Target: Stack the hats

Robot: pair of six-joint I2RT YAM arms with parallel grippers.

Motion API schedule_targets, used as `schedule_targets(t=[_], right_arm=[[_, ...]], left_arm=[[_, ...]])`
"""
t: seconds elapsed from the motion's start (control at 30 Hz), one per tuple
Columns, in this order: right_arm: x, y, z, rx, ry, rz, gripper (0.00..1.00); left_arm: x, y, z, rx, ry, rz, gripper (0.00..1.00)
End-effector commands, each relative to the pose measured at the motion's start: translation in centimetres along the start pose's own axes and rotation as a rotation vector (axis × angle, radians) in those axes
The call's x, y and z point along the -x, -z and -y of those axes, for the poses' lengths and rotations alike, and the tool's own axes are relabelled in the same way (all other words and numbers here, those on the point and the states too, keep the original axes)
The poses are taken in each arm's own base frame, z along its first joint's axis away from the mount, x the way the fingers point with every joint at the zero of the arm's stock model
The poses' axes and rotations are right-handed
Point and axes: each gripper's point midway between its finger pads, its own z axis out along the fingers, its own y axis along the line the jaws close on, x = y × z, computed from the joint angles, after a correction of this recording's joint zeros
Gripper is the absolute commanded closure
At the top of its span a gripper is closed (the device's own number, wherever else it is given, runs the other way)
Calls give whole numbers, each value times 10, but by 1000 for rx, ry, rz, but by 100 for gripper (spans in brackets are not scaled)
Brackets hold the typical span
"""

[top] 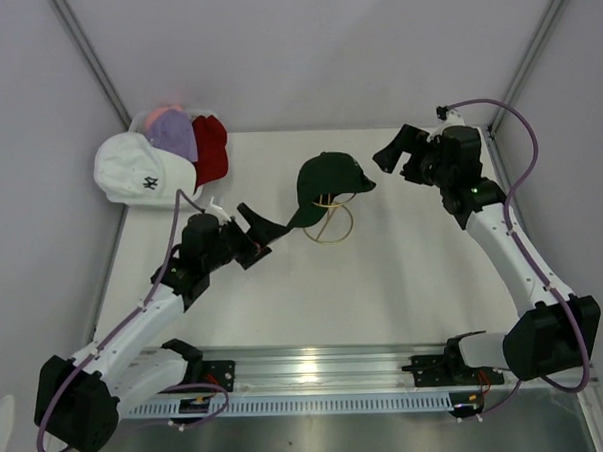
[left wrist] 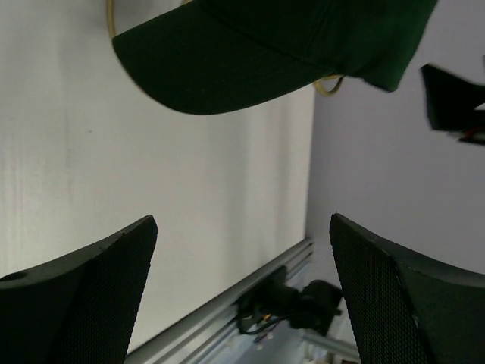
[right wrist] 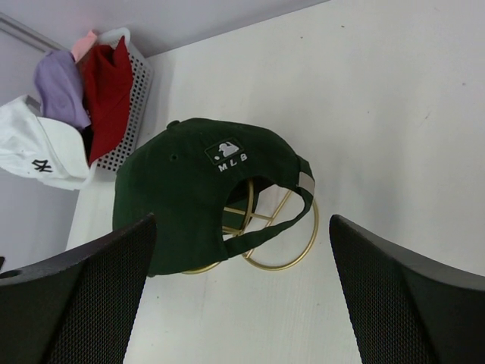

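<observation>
Starting at the left gripper (left wrist: 242, 227), we find its fingers spread wide with nothing between them. The brim of the dark green cap (top: 330, 180) lies just ahead of the fingertips, near but not enclosed. The right gripper (top: 397, 162) is equally wide and empty, hanging at the far right and well apart from that cap.

The dark green cap sits on the gold wire stand (top: 333, 225) at the middle of the surface (top: 404, 272), brim toward the near left. The other hats are heaped in the white mesh basket (right wrist: 135, 114) at the far left corner: the white cap (top: 134, 171), lavender cap (top: 172, 137), red cap (top: 210, 150) and pink cap (top: 162, 114).

We judge stacking barely begun, with one cap on the stand.

Hazards from here:
- Left fingers closing on the brim would likely pull the seated cap off, or tip the light stand.
- The white cap overhangs the basket's left side; a tug on a neighbouring cap could drop it off the surface.
- Soft crowns may collapse under a pinch, so a placed cap seats crooked.
</observation>
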Motion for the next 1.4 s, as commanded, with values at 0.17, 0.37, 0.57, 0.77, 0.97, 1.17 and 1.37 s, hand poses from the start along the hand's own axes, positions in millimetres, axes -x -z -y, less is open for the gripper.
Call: schedule_targets(t=[0.17,0.37,0.57,0.77,0.97,1.17,1.37], right_arm=[[-3,13,-31,72,-23,14,0],[-7,13,-26,46,-31,14,0],[-6,14,-21,20,-33,30,0],[-5,15,-17,5,-35,48,0],[-2,16,-15,-9,-18,57,1],[-2,18,-13,-15,-9,61,1],[-2,19,-13,-18,-6,60,0]], left_arm=[[45,-3,34,-213,511,185,3],[44,-24,5,-92,724,180,4],[41,-32,-3,95,856,171,4],[34,-49,-1,206,973,126,10],[8,-71,-12,326,1005,90,12],[7,-91,-20,306,1072,99,19],[14,-106,-23,298,1111,125,21]])
